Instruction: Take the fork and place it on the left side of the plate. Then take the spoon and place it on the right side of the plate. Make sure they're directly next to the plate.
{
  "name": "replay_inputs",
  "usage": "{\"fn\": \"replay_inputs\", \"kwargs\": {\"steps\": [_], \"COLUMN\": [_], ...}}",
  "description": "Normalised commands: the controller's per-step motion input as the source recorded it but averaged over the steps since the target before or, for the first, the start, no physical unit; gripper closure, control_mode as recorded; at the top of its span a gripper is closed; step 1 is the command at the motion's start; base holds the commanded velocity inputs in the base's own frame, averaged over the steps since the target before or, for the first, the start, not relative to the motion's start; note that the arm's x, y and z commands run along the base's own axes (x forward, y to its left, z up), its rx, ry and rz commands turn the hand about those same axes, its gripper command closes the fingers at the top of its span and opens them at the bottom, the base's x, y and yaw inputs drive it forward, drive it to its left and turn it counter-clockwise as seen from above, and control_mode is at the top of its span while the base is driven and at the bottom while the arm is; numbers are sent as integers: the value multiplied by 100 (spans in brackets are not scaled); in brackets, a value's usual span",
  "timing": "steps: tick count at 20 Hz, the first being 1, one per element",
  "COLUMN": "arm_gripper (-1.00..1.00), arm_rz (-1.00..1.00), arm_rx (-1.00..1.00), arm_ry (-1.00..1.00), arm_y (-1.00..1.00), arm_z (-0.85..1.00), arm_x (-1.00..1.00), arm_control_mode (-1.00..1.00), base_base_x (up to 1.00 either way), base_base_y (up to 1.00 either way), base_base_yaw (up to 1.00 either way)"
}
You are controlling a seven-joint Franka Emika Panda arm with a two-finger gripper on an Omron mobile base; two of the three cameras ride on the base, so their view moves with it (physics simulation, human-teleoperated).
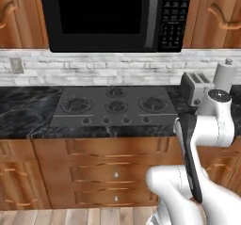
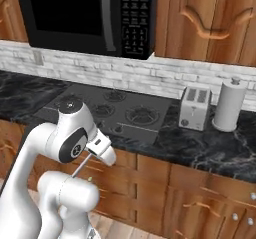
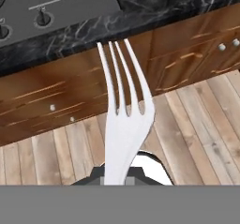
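Observation:
In the hand view the silver fork (image 3: pixel 124 120) stands straight up from my gripper (image 3: pixel 123 176), tines pointing toward the counter edge. The gripper is shut on the fork's lower end, and its fingertips are mostly covered at the bottom of that view. From the right base view the gripper (image 2: pixel 102 152) hangs in front of the lower cabinets, below counter height, with the thin fork (image 2: pixel 82 167) slanting down from it. The plate and the spoon are out of view.
A grey cooktop (image 1: pixel 113 105) sits in the black marble counter (image 1: pixel 28 108) under a black microwave (image 1: pixel 115 14). A toaster (image 2: pixel 195 108) and a paper towel roll (image 2: pixel 229 104) stand to the right. Wooden drawers (image 1: pixel 113 172) and plank floor (image 3: pixel 197 124) lie below.

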Motion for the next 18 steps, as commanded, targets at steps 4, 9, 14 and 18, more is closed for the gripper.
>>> {"fn": "replay_inputs", "kwargs": {"steps": [4, 9, 14, 18], "arm_gripper": [100, 100, 100, 100], "arm_rz": [0, 0, 0, 0], "arm_rx": [0, 0, 0, 0], "arm_ry": [0, 0, 0, 0], "arm_y": [0, 0, 0, 0], "arm_z": [0, 0, 0, 0], "arm_x": [0, 0, 0, 0], "arm_control_mode": [100, 100, 100, 100], "base_base_x": [-59, -62, -59, -51], "base_base_y": [-99, -87, -63, -53], "base_base_yaw": [0, 0, 0, 0]}}
